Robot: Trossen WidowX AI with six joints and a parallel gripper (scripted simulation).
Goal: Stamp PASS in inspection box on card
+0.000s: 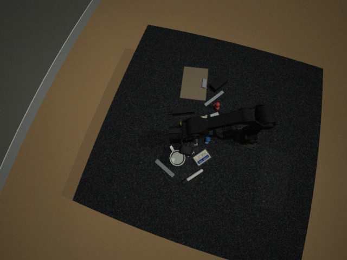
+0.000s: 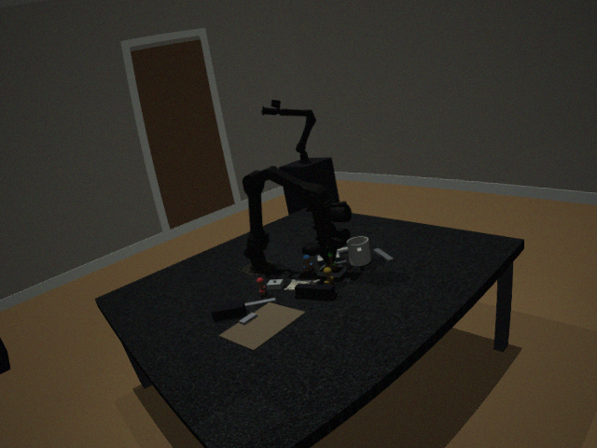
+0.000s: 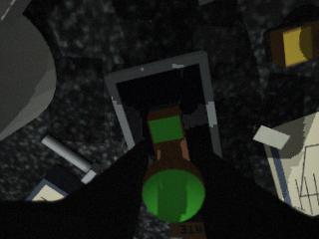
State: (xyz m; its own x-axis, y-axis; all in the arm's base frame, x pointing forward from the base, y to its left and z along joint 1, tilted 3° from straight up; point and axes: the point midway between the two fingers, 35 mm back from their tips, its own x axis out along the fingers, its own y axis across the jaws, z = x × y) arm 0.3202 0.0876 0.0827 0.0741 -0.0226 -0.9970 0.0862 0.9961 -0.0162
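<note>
In the wrist view, the tool [image 3: 170, 148] [image 2: 329, 262] grips the green-topped stamp [image 3: 173, 195] [image 2: 330, 255], presumably PASS, over the ink pad [image 3: 211, 115]; contact is hard to judge. Too hard a press could tilt it and smear the print.

The exterior view shows a mug [image 2: 359, 251] [image 1: 177, 157] near the tool, easily knocked on a sideways swing; beyond the dark surface [image 2: 385, 313] [image 1: 252, 181] stands a brown door [image 2: 183, 134].

From above, tan floor [image 1: 36, 156] surrounds it.
</note>
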